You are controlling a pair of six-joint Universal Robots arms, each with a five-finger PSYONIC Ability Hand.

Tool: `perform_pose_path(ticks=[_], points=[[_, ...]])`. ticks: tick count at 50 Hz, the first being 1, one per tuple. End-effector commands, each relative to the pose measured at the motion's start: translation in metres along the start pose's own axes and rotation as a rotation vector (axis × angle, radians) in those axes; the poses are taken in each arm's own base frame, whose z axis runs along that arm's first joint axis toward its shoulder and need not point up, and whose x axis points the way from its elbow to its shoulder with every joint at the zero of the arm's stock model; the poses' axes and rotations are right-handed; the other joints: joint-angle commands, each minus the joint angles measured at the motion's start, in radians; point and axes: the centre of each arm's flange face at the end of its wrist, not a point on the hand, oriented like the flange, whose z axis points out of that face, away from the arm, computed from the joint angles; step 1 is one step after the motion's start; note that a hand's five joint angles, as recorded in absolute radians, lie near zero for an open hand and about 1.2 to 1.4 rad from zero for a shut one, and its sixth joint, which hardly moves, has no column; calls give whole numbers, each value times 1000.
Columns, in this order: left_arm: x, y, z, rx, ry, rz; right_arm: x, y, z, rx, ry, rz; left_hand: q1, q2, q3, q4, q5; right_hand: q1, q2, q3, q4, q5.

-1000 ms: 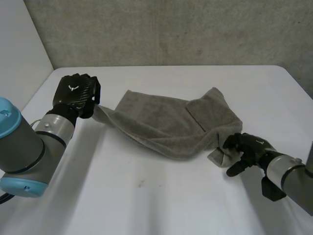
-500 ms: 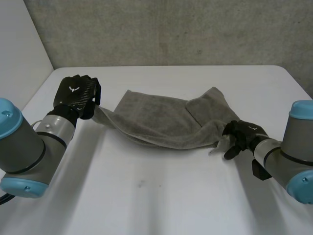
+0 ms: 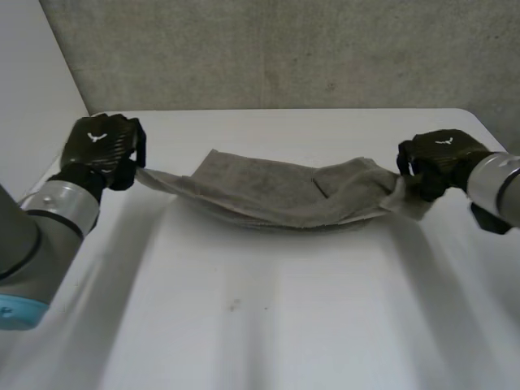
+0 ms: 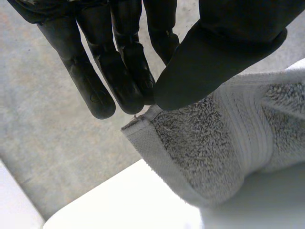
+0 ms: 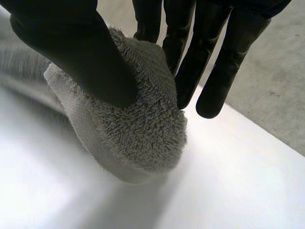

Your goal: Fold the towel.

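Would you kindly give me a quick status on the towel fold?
Left hand pinching one towel corner, right hand pinching the other end. Towel slung between them. Nothing in the way.

Grey towel (image 3: 268, 195), white table (image 3: 284, 325).
Towel plain mid-grey terry, unpatterned save a flat woven band by the hem; left hand (image 3: 101, 146) and right hand (image 3: 443, 158) black, each with a small white emblem; left arm (image 3: 32, 236) grey, light-blue cap; wall (image 3: 284, 49) mottled grey.

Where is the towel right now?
In the head view the towel stretches across the table, one end pinched by the left hand, the other by the right hand.
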Motion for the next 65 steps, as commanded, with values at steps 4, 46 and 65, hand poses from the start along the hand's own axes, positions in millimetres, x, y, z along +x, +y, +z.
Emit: perform_pose_path(ticks=[4, 46, 65], points=[[-28, -37, -39, -63, -72, 128, 18, -24, -53, -117, -13, -407, 192, 178, 179, 179, 181, 456, 234, 225, 206, 260], [51, 27, -94, -273, 218, 83, -18, 52, -8, -181, -110, -254, -656, -670, -669, -669, -667, 456, 234, 225, 206, 260], [63, 88, -125, -325, 272, 263, -31, 80, -7, -184, -113, -229, -773, -788, -787, -787, -784, 456, 234, 225, 206, 260]])
